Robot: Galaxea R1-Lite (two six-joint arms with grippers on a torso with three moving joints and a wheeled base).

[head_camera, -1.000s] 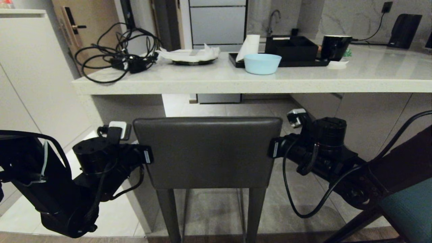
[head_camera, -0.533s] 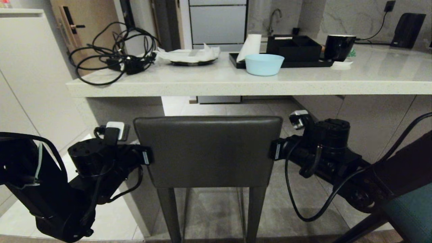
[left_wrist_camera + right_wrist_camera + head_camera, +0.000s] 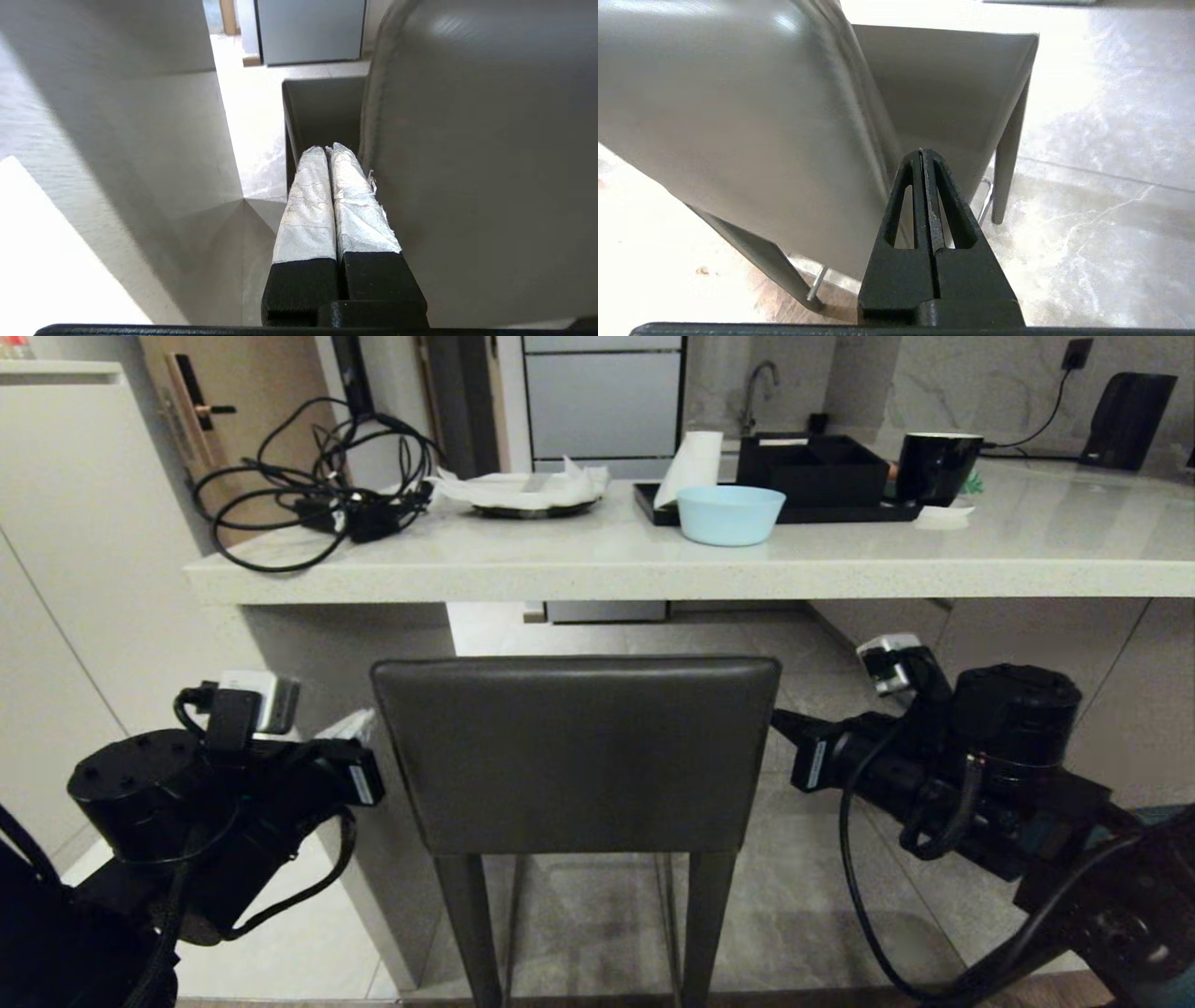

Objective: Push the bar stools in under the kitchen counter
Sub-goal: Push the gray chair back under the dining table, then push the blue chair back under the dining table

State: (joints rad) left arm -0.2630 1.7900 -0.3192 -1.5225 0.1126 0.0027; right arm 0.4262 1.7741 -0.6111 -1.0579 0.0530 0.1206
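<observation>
grey stool (image 3: 576,756): dead centre in front of me, flat back facing me, seat partly under the desk (image 3: 653,565) edge, square legs on the grey tile floor (image 3: 822,896)
left claw (image 3: 359,733): my left, fingers pressed together, nothing pinched, just beside the stool back's left edge; in the head view I see a small gap, can't tell from the wrist view if it touches
left claw fingers (image 3: 310,200): wrapped in white tape, lying alongside the stool back's edge
right claw (image 3: 784,728): my right, fingers pressed together, empty, tip near the right edge of the stool back, a slim gap showing
right claw tip (image 3: 923,156): pointing past the back's side edge toward the seat
teal stool (image 3: 1162,817): only a sliver at far right behind my right arm, can't tell where it sits relative to the desk
in the way: white side panel (image 3: 345,644) under the desk, close to the left of the grey stool; my left arm sits between panel and stool
on the desk: tangled black cables (image 3: 308,495), plate with crumpled paper (image 3: 527,490), pale blue bowl (image 3: 730,513), black tray (image 3: 794,509) with black box (image 3: 810,467), paper roll (image 3: 689,467), black mug (image 3: 938,467)
behind: tap (image 3: 761,383), wooden door (image 3: 215,411)
</observation>
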